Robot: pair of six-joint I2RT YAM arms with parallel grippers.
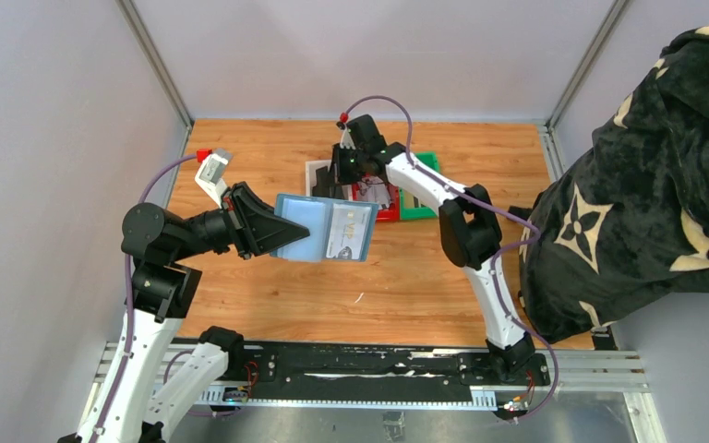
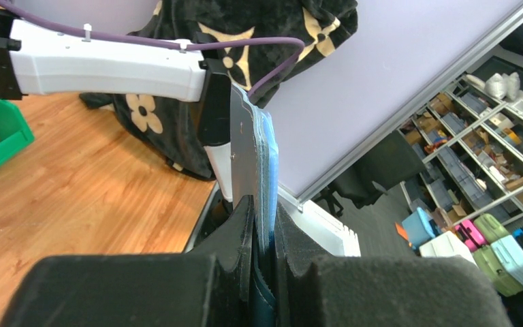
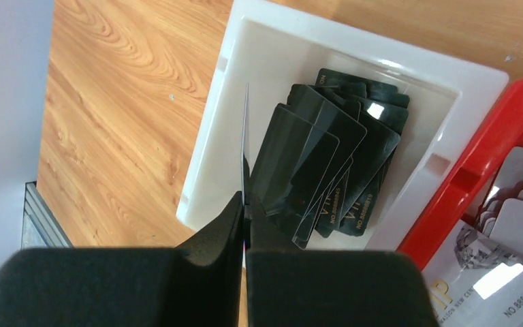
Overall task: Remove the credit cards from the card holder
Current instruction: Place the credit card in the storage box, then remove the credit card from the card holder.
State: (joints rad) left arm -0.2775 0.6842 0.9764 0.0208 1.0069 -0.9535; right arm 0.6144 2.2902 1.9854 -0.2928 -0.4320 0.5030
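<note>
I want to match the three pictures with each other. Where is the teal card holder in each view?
Top external: the card holder is at the centre, held open by the left gripper.
Left wrist: the card holder is at the centre, edge-on, rising from between the gripper's fingers.
Right wrist: not in this picture.
Shared landmark: the wooden table top.

The left arm and right arm have white links and black joints, each trailing a purple cable. The left pincer and right pincer are black wedges.
</note>
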